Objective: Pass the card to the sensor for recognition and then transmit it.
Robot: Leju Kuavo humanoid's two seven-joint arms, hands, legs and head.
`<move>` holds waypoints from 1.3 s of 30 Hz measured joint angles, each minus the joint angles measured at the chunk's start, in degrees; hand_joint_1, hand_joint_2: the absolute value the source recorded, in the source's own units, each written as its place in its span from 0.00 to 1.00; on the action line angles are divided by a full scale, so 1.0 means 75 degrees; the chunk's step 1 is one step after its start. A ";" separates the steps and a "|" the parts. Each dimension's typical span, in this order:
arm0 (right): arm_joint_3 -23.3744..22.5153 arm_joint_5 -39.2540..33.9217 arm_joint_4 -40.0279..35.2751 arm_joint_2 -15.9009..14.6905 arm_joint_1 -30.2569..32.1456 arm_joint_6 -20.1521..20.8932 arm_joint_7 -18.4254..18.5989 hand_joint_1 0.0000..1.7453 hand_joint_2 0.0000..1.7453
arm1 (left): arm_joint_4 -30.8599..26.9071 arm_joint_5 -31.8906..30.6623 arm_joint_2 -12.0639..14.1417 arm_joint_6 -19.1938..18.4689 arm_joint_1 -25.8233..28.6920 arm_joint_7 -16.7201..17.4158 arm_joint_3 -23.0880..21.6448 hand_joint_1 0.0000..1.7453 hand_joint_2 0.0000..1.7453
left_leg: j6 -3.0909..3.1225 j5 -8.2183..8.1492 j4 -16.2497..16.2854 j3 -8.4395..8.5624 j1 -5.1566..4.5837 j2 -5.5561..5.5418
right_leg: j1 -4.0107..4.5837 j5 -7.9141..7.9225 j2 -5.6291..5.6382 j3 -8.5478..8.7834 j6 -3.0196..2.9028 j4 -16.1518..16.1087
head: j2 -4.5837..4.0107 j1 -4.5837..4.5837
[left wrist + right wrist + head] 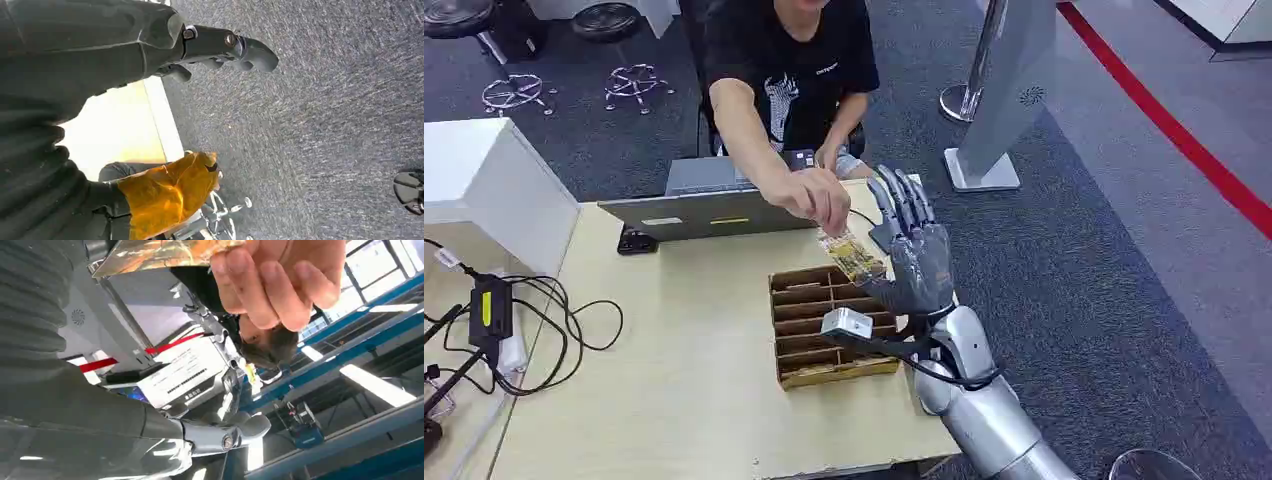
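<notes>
Your right hand (914,255) stands raised above the slotted cardboard tray (824,325), fingers spread upright and holding nothing. The card (852,255), pinched by the person's hand (816,195), sits just beside its thumb; contact cannot be judged.

Card (851,254) print too small to read; far end hidden under person's hand (814,196). Whether right hand (911,255) touches card: cannot tell. Person's head cut off by top edge in head view. Divider box (829,325) near right counter edge partly hidden behind wrist camera (846,323). Left hand (222,47) fingers partly hidden behind own palm.
</notes>
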 joint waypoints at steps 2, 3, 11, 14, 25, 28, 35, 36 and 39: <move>0.0000 0.0006 0.0032 0.0014 -0.0011 0.0000 -0.0012 1.00 1.00 | 0.0000 -0.0006 0.0000 0.0000 -0.0001 0.0000 0.0000 0.00 1.00 | 0.0000 0.0000 0.0000 0.0000 0.0000 0.0001 | 0.0000 0.0000 0.0000 0.0000 0.0000 0.0000 | 0.0000 -0.0003; 0.0000 0.0015 0.0047 0.0017 -0.0016 0.0000 -0.0020 1.00 1.00 | 0.0000 -0.0006 0.0000 0.0000 -0.0005 0.0000 -0.0003 0.00 1.00 | 0.0000 0.0000 0.0000 0.0000 0.0000 0.0001 | 0.0000 0.0000 0.0001 0.0000 0.0000 0.0000 | 0.0000 -0.0003; 0.0003 0.0026 0.0114 0.0038 -0.0030 0.0000 -0.0067 1.00 1.00 | 0.0000 -0.0006 -0.0003 0.0000 -0.0020 0.0000 0.0000 0.00 1.00 | 0.0000 0.0000 0.0000 0.0000 0.0000 0.0000 | 0.0000 0.0000 -0.0001 0.0000 0.0000 0.0000 | 0.0000 0.0000; 0.0000 0.0079 0.0123 0.0055 -0.0030 0.0000 -0.0122 0.99 1.00 | 0.0000 -0.0009 -0.0003 0.0000 -0.0022 0.0000 -0.0003 0.00 1.00 | 0.0000 0.0000 0.0000 0.0000 0.0000 0.0000 | 0.0000 0.0000 0.0000 0.0000 0.0000 0.0000 | 0.0000 0.0000; -0.0006 0.0096 0.0123 0.0079 -0.0036 -0.0012 -0.0131 0.99 1.00 | 0.0000 -0.0009 -0.0003 0.0000 -0.0023 0.0000 0.0000 0.00 1.00 | 0.0000 0.0000 0.0000 0.0000 0.0000 0.0000 | 0.0000 0.0000 0.0000 0.0000 0.0000 0.0000 | 0.0000 0.0000; -0.0006 0.0096 0.0123 0.0079 -0.0036 -0.0012 -0.0131 1.00 1.00 | 0.0000 -0.0009 -0.0003 0.0000 -0.0024 0.0000 -0.0003 0.00 1.00 | 0.0000 0.0000 0.0000 0.0001 0.0000 0.0000 | 0.0000 0.0000 0.0000 0.0000 0.0000 0.0000 | 0.0000 0.0000; -0.0055 0.0152 0.0123 0.0093 -0.0034 -0.0012 -0.0204 1.00 1.00 | 0.0000 -0.0009 -0.0003 0.0000 -0.0024 0.0000 0.0000 0.00 1.00 | 0.0000 0.0000 0.0000 0.0001 0.0000 0.0001 | 0.0000 0.0000 0.0001 0.0000 0.0000 0.0000 | 0.0000 0.0000; -0.0070 0.0157 0.0123 0.0099 -0.0033 -0.0012 -0.0227 1.00 1.00 | 0.0000 -0.0009 -0.0003 0.0000 -0.0024 0.0000 0.0000 0.00 1.00 | 0.0000 0.0000 0.0000 0.0001 0.0000 0.0001 | 0.0000 0.0000 0.0001 0.0000 0.0000 0.0000 | 0.0000 0.0000; -0.0134 0.0151 0.0120 0.0102 -0.0021 -0.0012 -0.0370 1.00 1.00 | 0.0000 -0.0009 -0.0003 0.0000 -0.0021 0.0000 0.0000 0.00 1.00 | 0.0000 0.0000 0.0000 0.0001 0.0000 0.0000 | 0.0000 0.0000 0.0000 0.0000 0.0000 0.0000 | 0.0000 0.0000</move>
